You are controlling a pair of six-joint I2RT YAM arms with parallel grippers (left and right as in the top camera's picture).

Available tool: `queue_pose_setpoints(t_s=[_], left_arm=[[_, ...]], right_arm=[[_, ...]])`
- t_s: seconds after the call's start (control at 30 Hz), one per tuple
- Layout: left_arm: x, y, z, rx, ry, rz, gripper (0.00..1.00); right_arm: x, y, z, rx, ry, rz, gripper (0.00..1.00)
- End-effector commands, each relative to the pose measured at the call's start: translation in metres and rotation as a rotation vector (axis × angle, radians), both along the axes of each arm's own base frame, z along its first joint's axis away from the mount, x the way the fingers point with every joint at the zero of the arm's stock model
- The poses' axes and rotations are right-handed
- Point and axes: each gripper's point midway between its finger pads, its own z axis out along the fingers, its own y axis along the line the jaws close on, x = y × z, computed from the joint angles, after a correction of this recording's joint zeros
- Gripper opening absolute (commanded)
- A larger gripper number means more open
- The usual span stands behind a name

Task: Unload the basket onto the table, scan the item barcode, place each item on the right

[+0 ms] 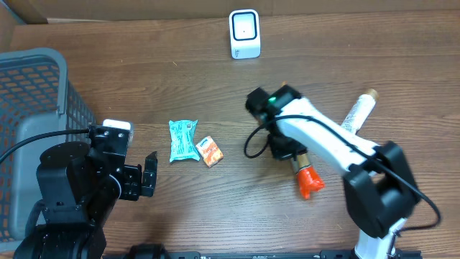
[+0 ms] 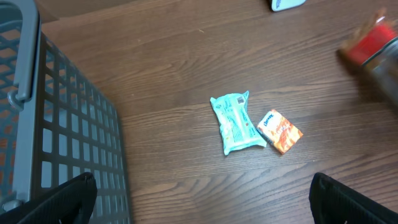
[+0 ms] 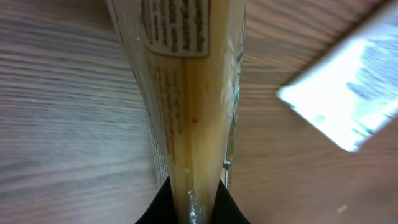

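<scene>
My right gripper is shut on an amber packet with a red end, gripping its body with the red end toward the table's front. In the right wrist view the packet fills the centre, its printed label facing the camera, pinched between my black fingers. The white barcode scanner stands at the back of the table, well apart from the packet. My left gripper is open by the basket, its fingertips wide apart over bare wood.
A teal packet and a small orange box lie mid-table. A white tube lies at the right, beside my right arm. A grey basket fills the left side.
</scene>
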Motion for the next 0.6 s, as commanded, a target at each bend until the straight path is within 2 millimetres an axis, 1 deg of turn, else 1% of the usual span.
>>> queue_pose_setpoints(t_s=[0.0, 0.07, 0.13, 0.17, 0.23, 0.3, 0.37, 0.47, 0.57], left_arm=[[0.000, 0.002, 0.001, 0.022, -0.003, -0.004, 1.00], [0.000, 0.002, 0.001, 0.023, -0.003, -0.005, 1.00], [0.000, 0.002, 0.001, 0.023, -0.003, -0.005, 1.00], [0.000, 0.002, 0.001, 0.023, -0.003, -0.005, 1.00], [0.000, 0.002, 0.001, 0.023, -0.002, -0.005, 1.00], [0.000, 0.002, 0.001, 0.023, -0.002, -0.005, 1.00], [0.000, 0.002, 0.001, 0.023, -0.002, -0.005, 1.00], [0.000, 0.002, 0.001, 0.023, -0.002, -0.005, 1.00], [0.000, 0.002, 0.001, 0.023, -0.003, -0.005, 1.00]], right_arm=[[-0.004, 0.025, -0.007, 0.042, 0.014, 0.030, 0.10], [-0.015, 0.045, -0.013, 0.101, 0.058, 0.081, 0.19], [-0.023, 0.065, -0.016, 0.161, 0.078, 0.122, 0.33], [-0.027, 0.072, -0.016, 0.183, 0.088, 0.143, 0.42], [-0.034, 0.083, -0.016, 0.212, 0.105, 0.165, 0.52], [-0.040, 0.090, -0.016, 0.236, 0.124, 0.168, 0.54], [-0.041, 0.091, -0.014, 0.249, 0.130, 0.163, 0.54], [-0.029, 0.088, -0.007, 0.266, 0.106, 0.132, 0.54], [-0.013, 0.083, 0.008, 0.294, 0.070, 0.107, 0.54]])
